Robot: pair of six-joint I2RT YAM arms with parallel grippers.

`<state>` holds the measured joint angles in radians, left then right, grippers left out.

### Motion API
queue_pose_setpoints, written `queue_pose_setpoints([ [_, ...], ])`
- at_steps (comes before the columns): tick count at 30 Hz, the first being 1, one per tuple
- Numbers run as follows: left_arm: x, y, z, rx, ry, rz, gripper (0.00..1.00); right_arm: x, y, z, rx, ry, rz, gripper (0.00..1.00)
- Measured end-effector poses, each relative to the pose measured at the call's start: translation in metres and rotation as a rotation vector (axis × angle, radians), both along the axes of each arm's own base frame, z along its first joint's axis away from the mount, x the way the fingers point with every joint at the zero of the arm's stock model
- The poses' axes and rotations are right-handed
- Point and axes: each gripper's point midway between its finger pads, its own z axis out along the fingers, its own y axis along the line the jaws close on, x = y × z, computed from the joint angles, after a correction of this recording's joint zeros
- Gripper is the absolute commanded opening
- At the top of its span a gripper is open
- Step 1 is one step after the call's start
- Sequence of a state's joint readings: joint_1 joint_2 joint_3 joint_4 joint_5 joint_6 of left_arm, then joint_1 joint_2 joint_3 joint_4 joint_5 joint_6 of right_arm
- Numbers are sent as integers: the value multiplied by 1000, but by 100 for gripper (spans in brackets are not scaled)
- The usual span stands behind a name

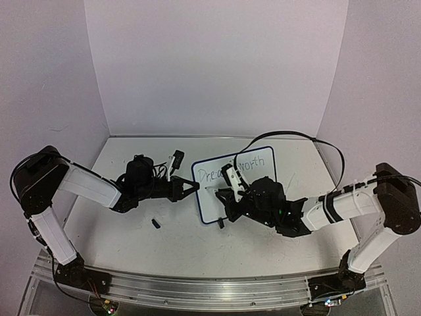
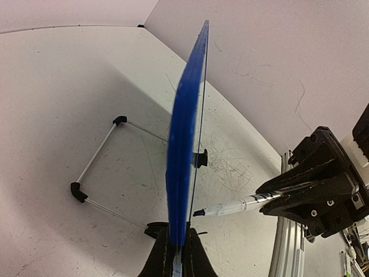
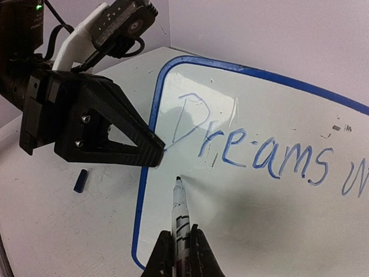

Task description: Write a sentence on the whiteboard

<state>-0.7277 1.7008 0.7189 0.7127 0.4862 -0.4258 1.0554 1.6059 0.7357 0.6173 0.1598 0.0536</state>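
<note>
The counter [image 1: 131, 247] is a big white slab, pretty scuffed up, with a patch of faint grey scribble scratches [image 2: 229, 167] close to the whiteboard. A small blue pen cap [image 3: 81, 180] lies on its side on the bare surface, nothing touching it. Plain white panels [image 1: 217, 66] wall off the back and both sides. An aluminium rail [image 1: 197, 289] runs along the near edge, and a black cable [image 1: 309, 137] loops in an arc over the far right part of the counter.

Arms low, angled inward; left tool [image 2: 176, 254] and right tool [image 3: 180, 254] both closed.
</note>
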Motion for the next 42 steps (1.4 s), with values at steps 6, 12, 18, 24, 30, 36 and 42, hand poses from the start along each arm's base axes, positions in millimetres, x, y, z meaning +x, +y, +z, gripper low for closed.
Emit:
queue_pose_setpoints([
  [6,0,0,-1,4,3,0,0,3,0,-5,-14,3,-15,0],
  [12,0,0,-1,6,1,2,0,4,3,-5,-17,4,-19,0],
  [18,0,1,-1,6,0,4,0,4,4,-6,-21,6,-18,0],
  [24,1,1,-1,8,0,7,0,2,4,-9,-30,19,-13,0],
  [30,1,1,-1,9,-2,7,0,-4,5,-18,-60,43,1,0],
  [36,1,1,-2,10,-2,7,0,-11,4,-28,-94,71,12,0],
  [42,1,1,-1,12,-2,7,0,-15,4,-33,-111,88,19,0],
])
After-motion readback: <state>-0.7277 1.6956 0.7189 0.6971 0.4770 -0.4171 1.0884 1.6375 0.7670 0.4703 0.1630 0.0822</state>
